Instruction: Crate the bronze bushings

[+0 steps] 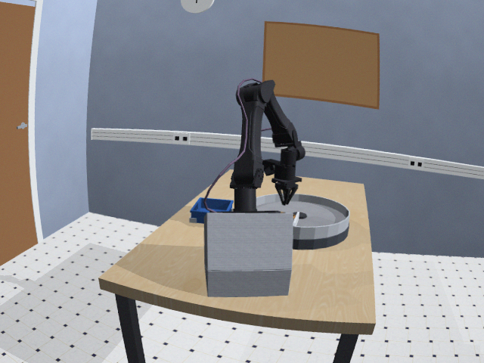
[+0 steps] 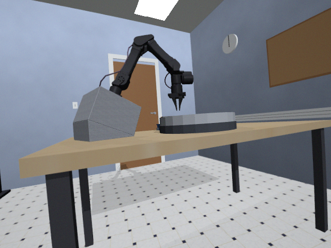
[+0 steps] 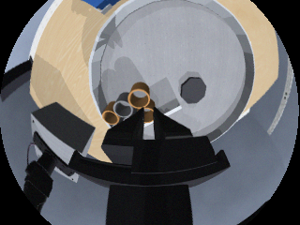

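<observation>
The round grey turntable [image 1: 312,218] stands on the wooden table and fills the wrist view [image 3: 182,56]. Near its rim lies a cluster of bushings: a bronze one [image 3: 139,96], a second bronze one [image 3: 112,116], and a steel one [image 3: 124,111] between them. Another bronze piece [image 3: 150,107] is partly hidden by my fingers. My gripper [image 1: 283,201] hangs above the turntable, over this cluster, with its fingers slightly apart and nothing between them; it also shows in the exterior view [image 2: 177,107]. The blue crate [image 1: 211,209] sits on the table beyond the turntable.
A large grey box [image 1: 248,253] stands at the table's front and hides the arm's base and part of the turntable; it also shows in the exterior view [image 2: 105,117]. A dark octagonal hub [image 3: 193,89] marks the turntable's centre.
</observation>
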